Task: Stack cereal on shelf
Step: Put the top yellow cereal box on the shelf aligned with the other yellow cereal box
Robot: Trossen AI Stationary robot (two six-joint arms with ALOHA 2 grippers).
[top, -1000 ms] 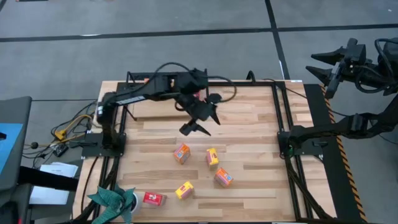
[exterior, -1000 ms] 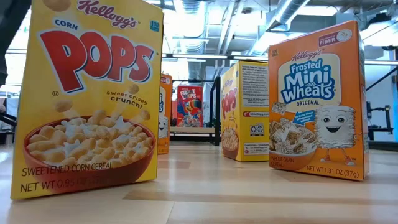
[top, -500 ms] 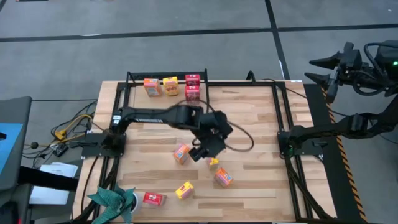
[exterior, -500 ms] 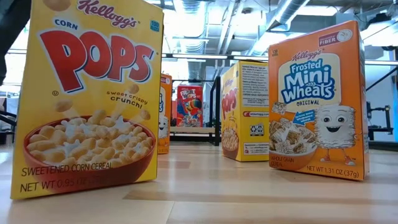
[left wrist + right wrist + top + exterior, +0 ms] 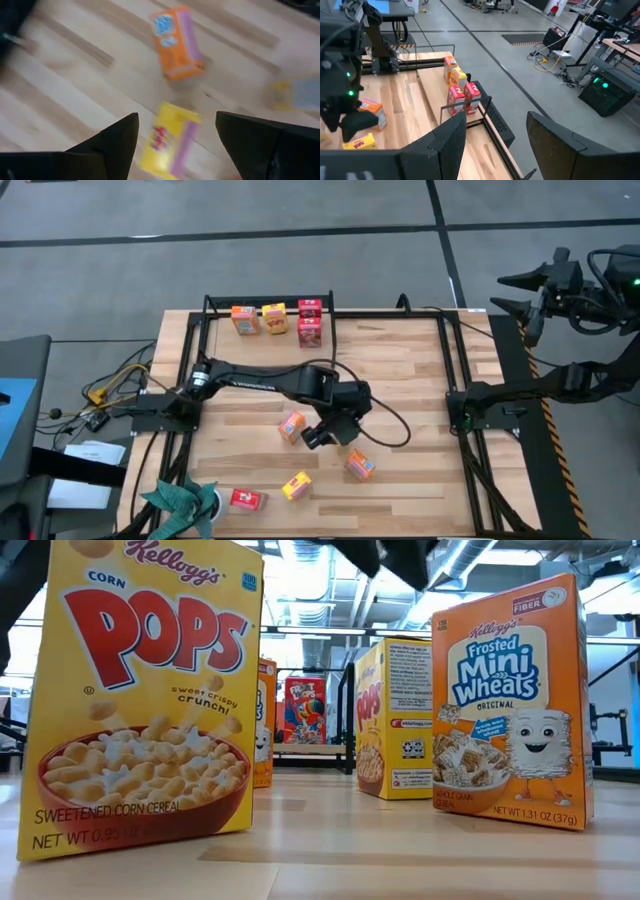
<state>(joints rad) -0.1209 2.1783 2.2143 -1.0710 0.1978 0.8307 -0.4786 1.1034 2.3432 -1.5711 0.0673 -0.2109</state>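
Note:
Several small cereal boxes lie scattered on the table's near half: an orange one (image 5: 291,426), another orange one (image 5: 360,465), a yellow one (image 5: 296,485) and a red one (image 5: 247,499). Orange, yellow and red boxes stand on the shelf (image 5: 215,308) at the far edge. My left gripper (image 5: 322,435) hangs open, slanting down over another yellow box (image 5: 170,145), one finger on each side, clear of it. The arm hides that box from above. My right gripper (image 5: 520,290) waits open, raised beyond the table's right edge.
The low view is filled by a Corn Pops box (image 5: 140,690) at the left and a Frosted Mini Wheats box (image 5: 510,705) at the right, both upright. A green bundle (image 5: 185,502) lies at the near left corner. Cables (image 5: 385,430) trail from the left arm across the table.
My left gripper has swung from the table's far middle, near the shelf, toward the near edge and down, tipping and rolling, and now hangs over the yellow box. The boxes on the shelf have come into sight. No box has moved.

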